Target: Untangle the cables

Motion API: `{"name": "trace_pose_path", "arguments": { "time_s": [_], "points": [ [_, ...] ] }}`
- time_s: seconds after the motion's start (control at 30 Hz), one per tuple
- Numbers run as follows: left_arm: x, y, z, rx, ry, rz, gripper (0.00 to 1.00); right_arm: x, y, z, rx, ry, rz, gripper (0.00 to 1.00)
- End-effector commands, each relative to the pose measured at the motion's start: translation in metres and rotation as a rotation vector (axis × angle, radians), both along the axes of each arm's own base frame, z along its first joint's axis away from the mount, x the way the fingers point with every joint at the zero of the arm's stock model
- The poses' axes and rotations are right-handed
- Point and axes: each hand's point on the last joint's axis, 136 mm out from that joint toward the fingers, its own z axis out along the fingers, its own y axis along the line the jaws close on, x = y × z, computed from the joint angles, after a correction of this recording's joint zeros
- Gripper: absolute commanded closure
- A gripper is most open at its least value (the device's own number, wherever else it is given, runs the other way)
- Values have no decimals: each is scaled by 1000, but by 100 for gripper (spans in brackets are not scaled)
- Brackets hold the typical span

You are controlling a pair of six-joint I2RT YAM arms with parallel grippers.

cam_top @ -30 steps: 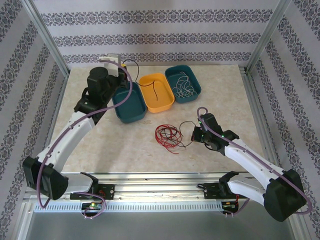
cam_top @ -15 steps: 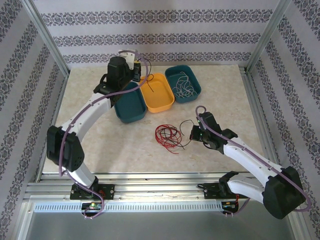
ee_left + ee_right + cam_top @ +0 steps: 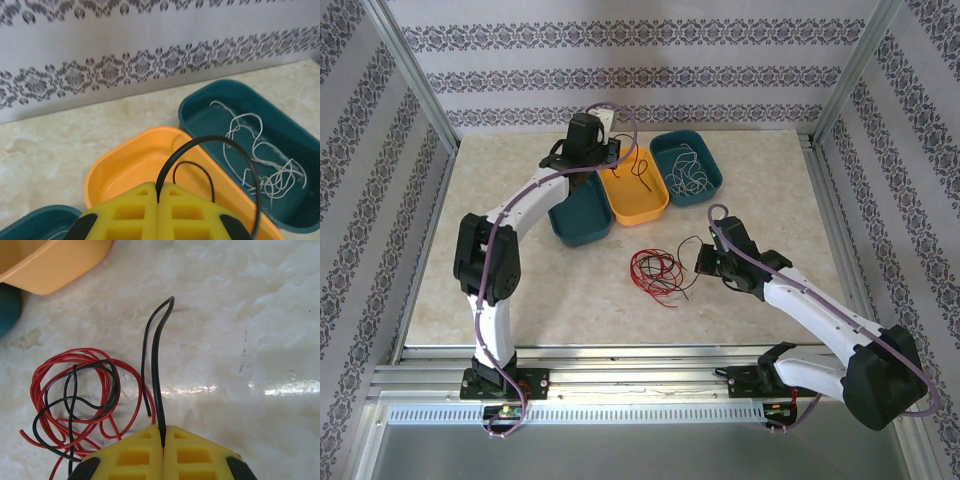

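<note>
A beige, marble-patterned desk (image 3: 520,270) sits inside a booth of pale wallpapered walls (image 3: 640,60) crossed by dark floral bands. Silver metal posts (image 3: 410,70) rise at the back corners, and a slotted metal rail (image 3: 640,412) runs along the near edge. Soft light glints off the desktop.

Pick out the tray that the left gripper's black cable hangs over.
The orange tray, in the middle: the black cable hangs over it. Both others are teal.

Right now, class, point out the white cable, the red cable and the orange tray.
white cable (image 3: 274,176), left wrist view, on its bunched strands.
red cable (image 3: 80,354), right wrist view, on the top of its loop.
orange tray (image 3: 132,167), left wrist view, on its bare inner wall.
</note>
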Motion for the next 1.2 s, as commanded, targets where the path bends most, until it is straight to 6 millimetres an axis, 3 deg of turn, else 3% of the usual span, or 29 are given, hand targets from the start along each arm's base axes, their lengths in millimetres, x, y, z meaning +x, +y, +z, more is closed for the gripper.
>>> {"name": "trace_pose_path", "arguments": {
  "time_s": [0.0, 0.23, 0.5, 0.67, 0.97, 1.17],
  "points": [
    [2, -6, -9, 15, 56, 10, 100, 4, 7, 8, 16, -3, 0, 100],
    [10, -14, -50, 34, 180, 28, 100, 3, 9, 10, 15, -11, 6, 100],
    [10, -18, -79, 131, 254, 15, 100, -2, 6, 8, 19, -16, -1, 100],
    [2, -14, -77, 135, 245, 18, 100, -5, 4, 7, 21, -19, -7, 100],
    [-11, 4, -46, 186, 160, 47, 100, -5, 3, 9, 19, -25, -8, 100],
    [-16, 13, -47, 257, 118, 33, 100, -4, 4, 9, 21, -25, -4, 100]
  ]
}}
